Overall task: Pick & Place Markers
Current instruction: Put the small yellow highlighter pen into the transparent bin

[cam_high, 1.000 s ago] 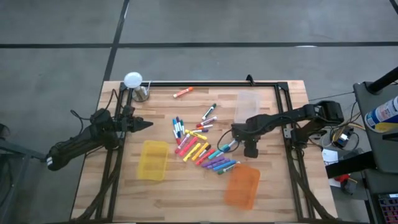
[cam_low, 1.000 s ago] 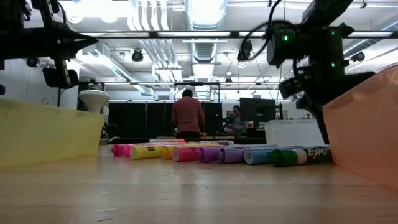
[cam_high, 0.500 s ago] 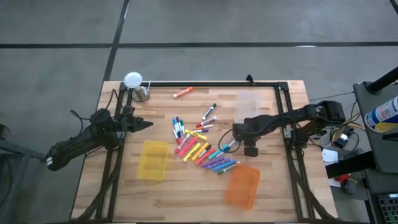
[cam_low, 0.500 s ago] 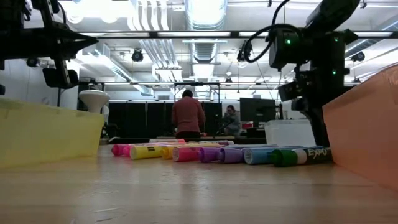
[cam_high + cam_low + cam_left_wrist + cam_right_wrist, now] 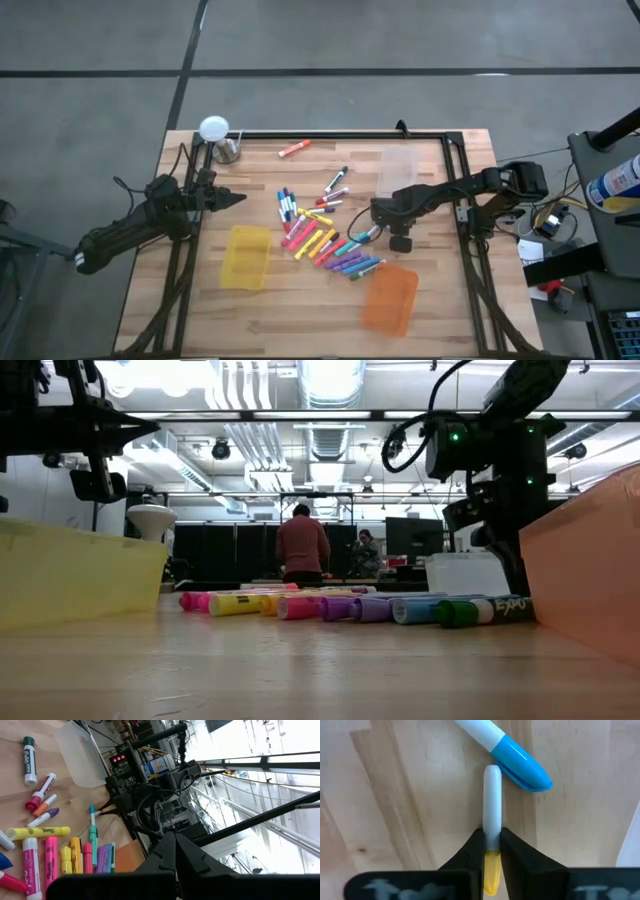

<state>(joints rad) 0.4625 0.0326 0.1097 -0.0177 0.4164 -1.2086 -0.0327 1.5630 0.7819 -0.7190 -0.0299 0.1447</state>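
Several markers (image 5: 322, 238) lie in a loose pile mid-table; in the low view they form a row (image 5: 350, 606). My right gripper (image 5: 492, 844) points down at the pile's right end (image 5: 375, 228), shut on a white marker with a yellow cap (image 5: 492, 795). A blue-capped marker (image 5: 520, 762) lies just beyond its tip. My left gripper (image 5: 236, 199) hovers shut and level over the table's left side, holding nothing. In the low view the orange bin and the markers hide the right fingertips. My right gripper pinches the white marker between its two fingers, where the white barrel meets the yellow cap (image 5: 492, 836). The fingers come from above, pointing down, and lie across the marker. The marker lies level along the wooden top; I cannot tell whether it is lifted.
A yellow bin (image 5: 246, 257) sits near left of the pile, an orange bin (image 5: 389, 298) near right, a clear bin (image 5: 396, 170) far right. A lone orange marker (image 5: 293, 149), a metal cup (image 5: 228, 150) and a white round thing (image 5: 213, 128) stand at the far edge.
My right arm has dipped a little toward the table at the pile's right end. The markers and bins lie where they were.
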